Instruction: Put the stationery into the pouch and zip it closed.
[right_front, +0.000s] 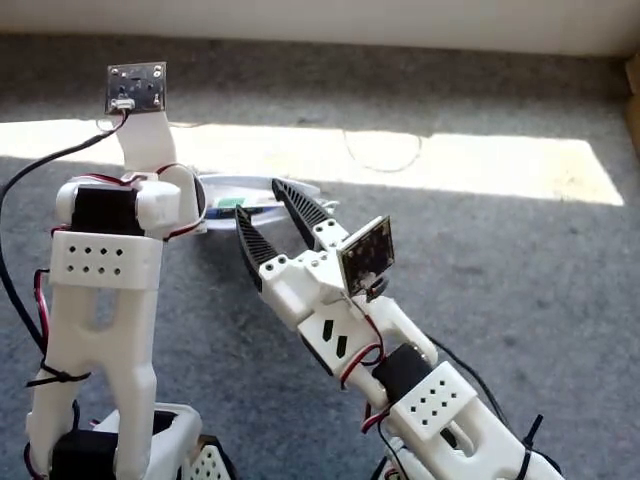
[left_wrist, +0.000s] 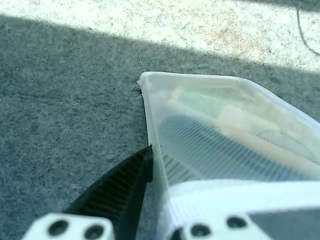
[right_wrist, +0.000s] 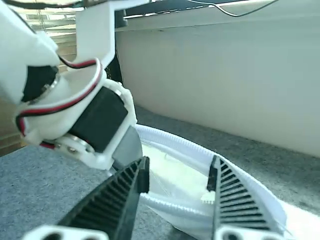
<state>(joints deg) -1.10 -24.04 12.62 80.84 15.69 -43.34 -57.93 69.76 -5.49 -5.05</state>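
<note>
Pouch (right_front: 250, 185) of white mesh, held up above the grey, carpet-like cover of the desk (right_front: 480, 280), just at the near edge of a bright band of sunlight (right_front: 450, 160). From the high view we see it in the middle of the scene, partly hidden behind the two arms.

The left arm (right_front: 105, 260) stands tall on the left side, bent over so that its wrist comes down onto the pouch's left end. Through its wrist camera we look along the pouch (left_wrist: 220, 150) and make out the stationery (left_wrist: 205, 102) inside, behind the mesh: a pale green piece and some long cream-coloured pieces lying side by side. The left tool (left_wrist: 157, 172) has closed on the pouch at its near edge. One ribbed black finger (left_wrist: 125, 190) presses against the outer side of the mesh and the other is covered by the pouch itself.

The right arm (right_front: 420, 390) comes in from the lower right at a slant. The right tool (right_front: 258, 198) is partly open and has nothing in its grasp, with its two black fingers pointing at the pouch. In the right wrist view the right tool (right_wrist: 177, 200) sits low over the pouch's thick white rim (right_wrist: 170, 140), which curves up between the two fingers without touching either that we can see. The left arm's wrist (right_wrist: 85, 115) is close beside it, holding the pouch up at the rim's far end. A pale wall (right_wrist: 225, 75) rises behind.
</note>
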